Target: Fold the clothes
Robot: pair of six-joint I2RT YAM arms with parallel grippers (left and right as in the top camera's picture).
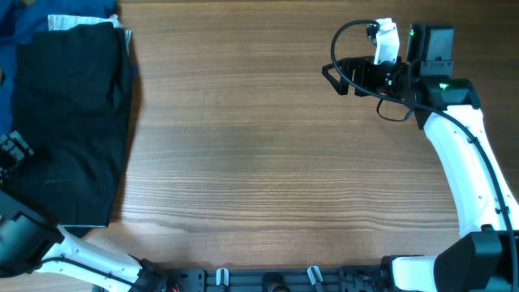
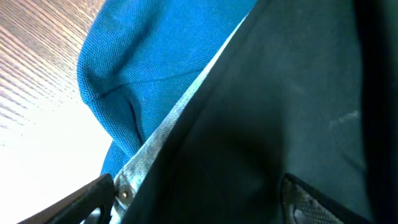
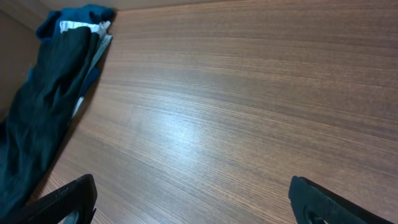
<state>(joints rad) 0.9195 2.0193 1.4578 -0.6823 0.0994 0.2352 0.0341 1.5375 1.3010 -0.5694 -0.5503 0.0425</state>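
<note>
A black garment (image 1: 73,122) lies folded lengthwise along the table's left edge, on top of a blue garment (image 1: 16,32) that shows at the far-left corner. My left gripper (image 1: 15,152) is at the black garment's left edge. In the left wrist view its fingers (image 2: 199,202) are spread wide over the black cloth (image 2: 280,112), with blue cloth (image 2: 143,56) and the edge of light-blue jeans beside it. My right gripper (image 1: 332,75) hovers open and empty at the far right. Its wrist view (image 3: 193,199) looks across bare wood toward the black garment (image 3: 43,118).
The wooden table (image 1: 268,154) stretches between the clothes and the right arm. A white label or waistband (image 1: 65,23) shows at the top of the black garment. The right arm's white link (image 1: 466,162) runs along the right edge.
</note>
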